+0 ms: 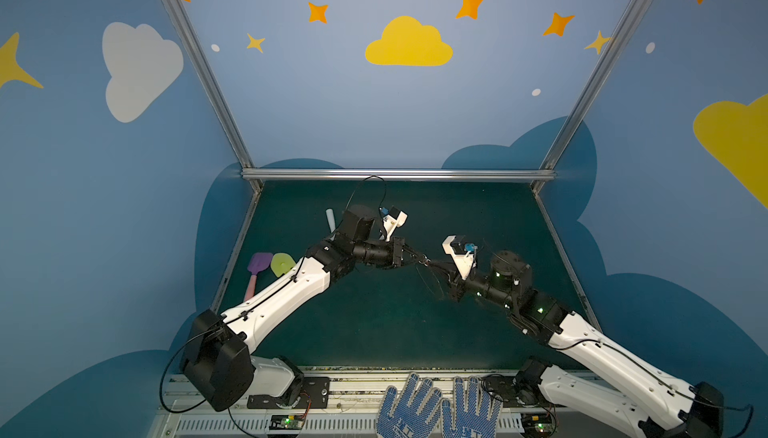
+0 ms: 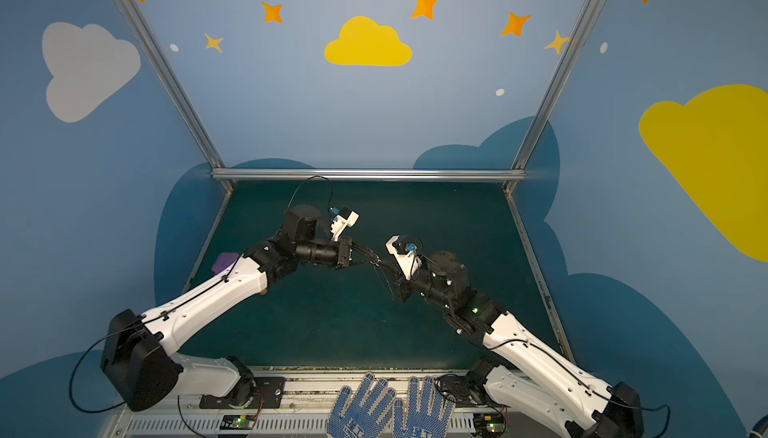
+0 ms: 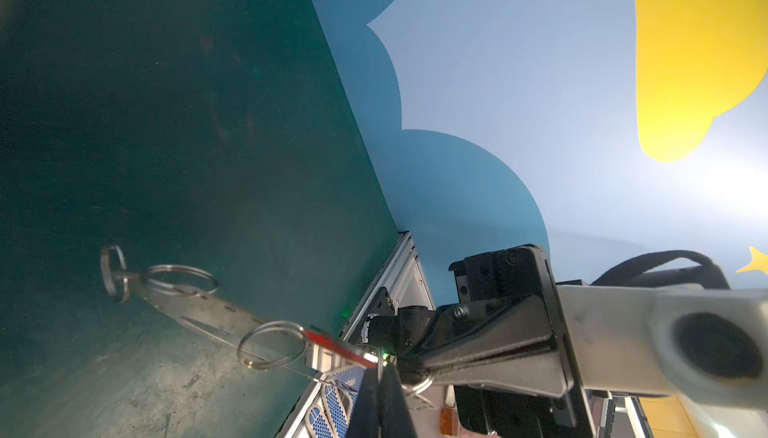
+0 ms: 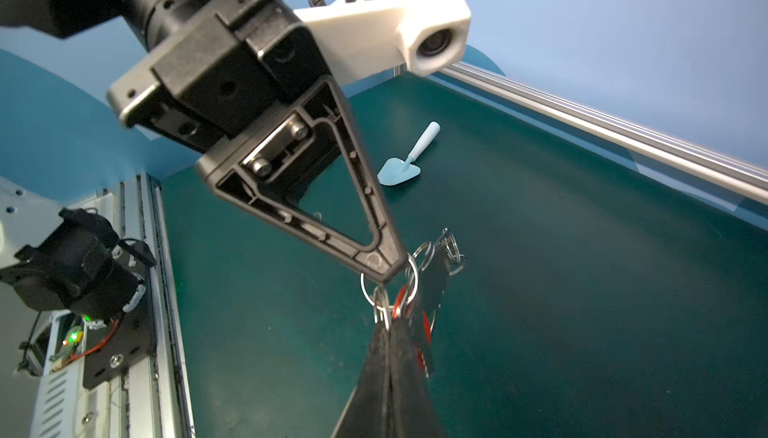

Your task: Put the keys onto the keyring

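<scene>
Left gripper (image 3: pixel 380 371) pinches the keyring (image 3: pixel 208 311) by a wire ring; right gripper (image 4: pixel 390 332), also pressed together, nips its ring cluster, all above the worktop (image 3: pixel 166 124). The key (image 3: pixel 337 346) sits btwn the tips; threaded or not, we can't tell, so prob. unfinished. Left wrist view shows the keyring's flat face, right wrist only its edge, top views neither

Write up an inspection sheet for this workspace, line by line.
Surface: dark green mat, scuffed.
Job's things: keyring and red-headed key held together above the mat.
Clutter: three toy shovels on the mat's left; blue gloves on the front rail.
Grippers: left gripper and right gripper, jaws shut, tips meeting on the keyring's wire rings.
Cables: black cable looped over the left wrist.
Surroundings: blue walls with clouds and stars; metal frame.
</scene>
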